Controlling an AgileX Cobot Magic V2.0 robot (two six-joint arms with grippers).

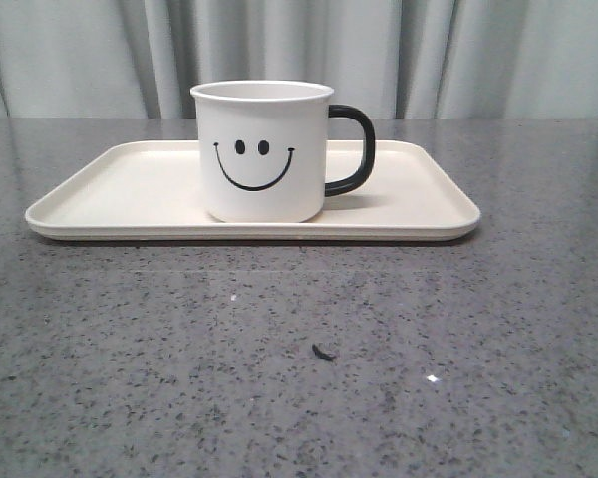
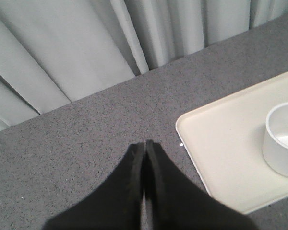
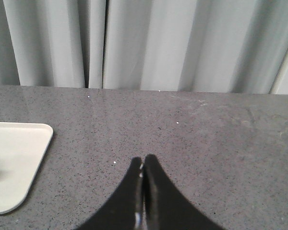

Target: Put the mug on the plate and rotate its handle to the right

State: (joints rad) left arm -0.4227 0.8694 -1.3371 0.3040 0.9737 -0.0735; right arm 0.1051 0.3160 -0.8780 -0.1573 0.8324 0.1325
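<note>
Fingers of the left hand [image 2: 145, 143] are pressed together over bare counter [image 2: 86, 139], pinching nothing. From this hand the plate [image 2: 221, 143] lies off to its right and a little ahead, with its rounded corner close by. The mug [image 2: 282, 139] stands upright on it, farther right still, only partly visible in the left wrist view.

In the front view the mug [image 1: 263, 149] stands around the middle of the plate [image 1: 120, 184], smiley face toward the camera. The black handle [image 1: 354, 149] sticks out to the right. The plate's long axis runs side to side across the counter [image 1: 299, 378].

The right hand [image 3: 143, 160] is likewise pinched shut and empty over the counter [image 3: 206, 129]. The plate's end [image 3: 14, 163] lies to its left, well apart, and only the mug's handle just shows at the left edge of that view.

Neither hand shows in the front view, so which is nearer the mug is hard to say; the left wrist view at least has it in sight. Judging from the mug's place and handle direction, the task looks complete, with no further grasp needed.
</note>
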